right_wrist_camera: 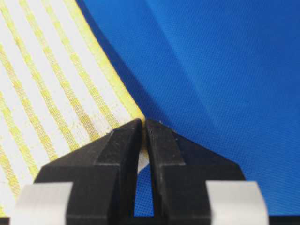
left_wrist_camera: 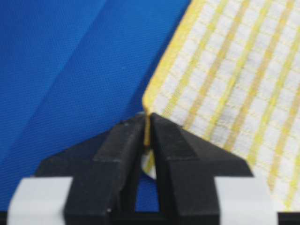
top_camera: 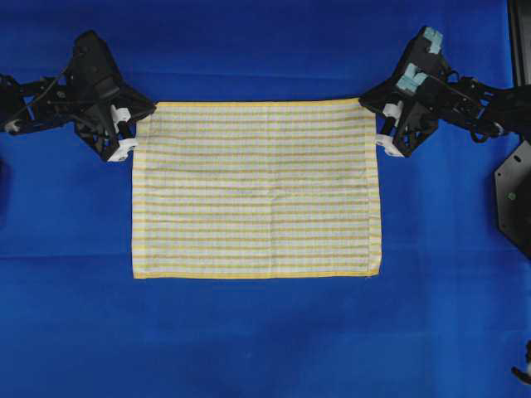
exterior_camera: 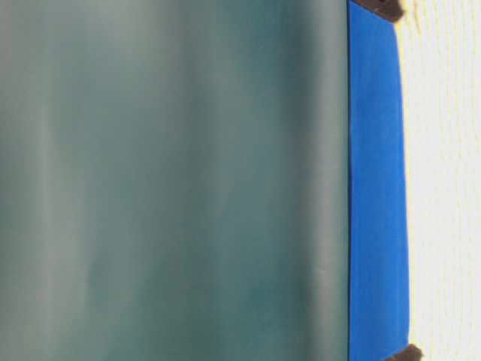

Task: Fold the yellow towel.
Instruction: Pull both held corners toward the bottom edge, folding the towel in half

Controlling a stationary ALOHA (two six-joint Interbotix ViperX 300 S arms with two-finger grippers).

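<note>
Yellow towel (top_camera: 255, 189) lies flat and fully spread on the blue cloth (top_camera: 249, 340), no fold made yet. Left gripper (left_wrist_camera: 146, 136) is at the towel's far left corner, jaws pinched on the yellow hem — the wrist view shows cloth caught between the tips. Right gripper (right_wrist_camera: 143, 133) is at the far right corner, jaws likewise closed on the corner's edge. Judged progress: both corners gripped, nothing more. Remaining — lift the far edge, carry it over to the near edge, release, then any further folds.
</note>
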